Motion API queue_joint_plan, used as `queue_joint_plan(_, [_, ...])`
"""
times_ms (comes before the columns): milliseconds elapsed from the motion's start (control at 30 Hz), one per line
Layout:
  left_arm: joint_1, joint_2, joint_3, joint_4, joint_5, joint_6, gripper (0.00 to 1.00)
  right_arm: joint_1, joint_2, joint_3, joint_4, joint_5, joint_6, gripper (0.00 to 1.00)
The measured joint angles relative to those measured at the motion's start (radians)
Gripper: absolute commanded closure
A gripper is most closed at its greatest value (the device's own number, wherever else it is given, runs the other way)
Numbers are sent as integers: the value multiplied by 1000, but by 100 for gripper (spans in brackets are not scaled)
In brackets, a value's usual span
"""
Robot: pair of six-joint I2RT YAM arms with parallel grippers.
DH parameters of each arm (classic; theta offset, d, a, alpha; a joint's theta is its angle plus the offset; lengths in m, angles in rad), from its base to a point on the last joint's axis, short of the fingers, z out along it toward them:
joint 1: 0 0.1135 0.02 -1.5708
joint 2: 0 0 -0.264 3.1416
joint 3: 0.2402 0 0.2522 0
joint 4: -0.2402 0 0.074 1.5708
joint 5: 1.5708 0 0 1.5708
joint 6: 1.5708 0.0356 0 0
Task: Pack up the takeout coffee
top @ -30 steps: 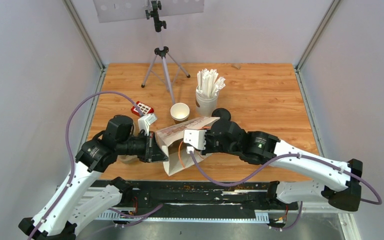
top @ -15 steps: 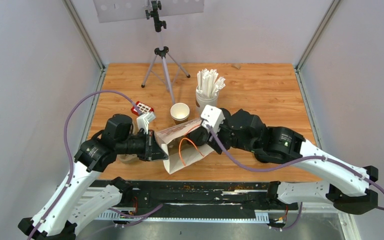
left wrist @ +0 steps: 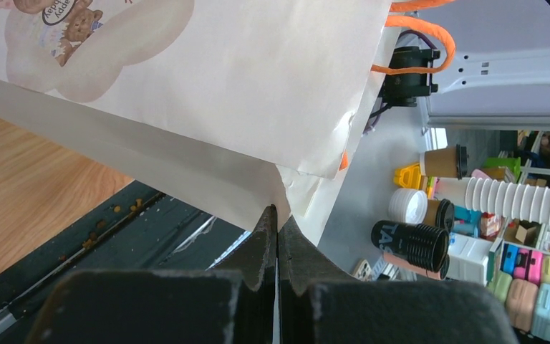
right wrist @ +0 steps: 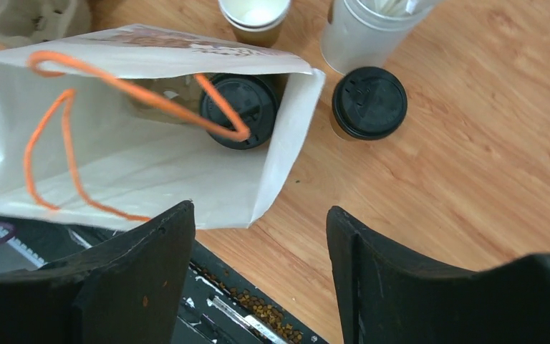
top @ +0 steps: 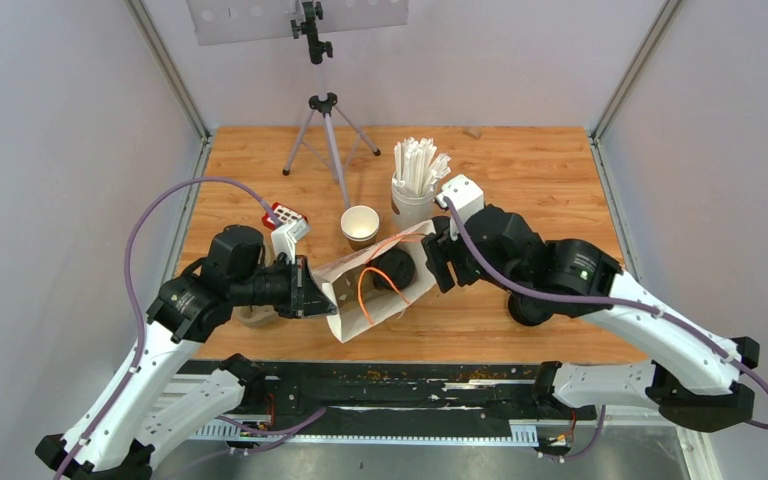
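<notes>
Right gripper: now backing out of paper bag, fingers wide, empty. Lidded coffee cup: sitting inside bag. Left gripper: pinching bag edge.

We are logging: one lidded cup inside the bag; second lidded cup just right of it, on the table.

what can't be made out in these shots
Bagged cup: right wrist view shows only its lid; the bag hides its body.
Second lidded cup: top view, hidden under the right arm.
Cardboard tray: right wrist view, cut by the top edge; top view, mostly under the left arm.
</notes>
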Motion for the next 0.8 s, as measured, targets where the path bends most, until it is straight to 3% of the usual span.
queue_joint_plan(200, [0,4,6,2,-5,-13,100,-100,97,0,-14,-30,73,42])
queue_joint_plan(400, [0,4,6,2,-9,-17,100,-163,140,-12,0,-97,129,61])
queue_joint_plan(667, [0,5,15,3,-13,-16,100,-186,139,-63,13,-111,181,64])
queue_joint_plan(800, [0,5,15,3,-13,-16,100,-195,139,-82,12,-119,192,84])
